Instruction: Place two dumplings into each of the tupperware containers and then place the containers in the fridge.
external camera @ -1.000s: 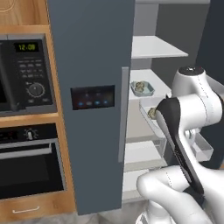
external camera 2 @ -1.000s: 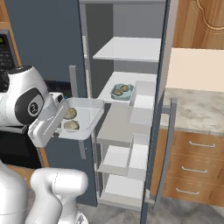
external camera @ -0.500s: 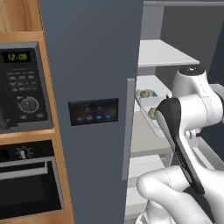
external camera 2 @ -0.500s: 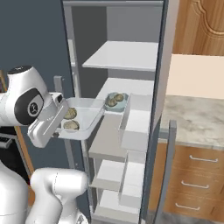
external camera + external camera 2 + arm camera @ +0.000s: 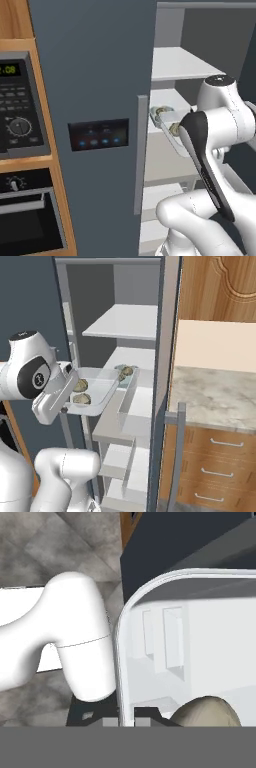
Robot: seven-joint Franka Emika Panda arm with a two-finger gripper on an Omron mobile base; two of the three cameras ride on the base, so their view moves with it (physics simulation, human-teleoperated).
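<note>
My gripper (image 5: 66,406) is shut on the near rim of a pale see-through tupperware container (image 5: 97,393) and holds it level in front of the open fridge (image 5: 125,331). Two tan dumplings (image 5: 80,386) lie in it; the hand view shows its rim (image 5: 122,657), one dumpling (image 5: 207,712) and the gripper (image 5: 127,721). A second container (image 5: 127,376) with dumplings (image 5: 125,372) rests on the fridge's middle shelf, just beyond the held one. In the left base view the shelf container (image 5: 162,114) sits past the fridge door (image 5: 95,75), and the held one is mostly behind my arm.
The slate door carries a grey bar handle (image 5: 141,150) and a dark control panel (image 5: 98,135). A microwave (image 5: 20,110) and oven stand to the left. White shelves (image 5: 125,321) sit above and below. A marble counter (image 5: 220,396) with drawers lies to the right.
The whole picture has shifted and the fridge looks nearer, so the base has driven closer. The held container now reaches the middle shelf's front edge; the grip is unchanged.
</note>
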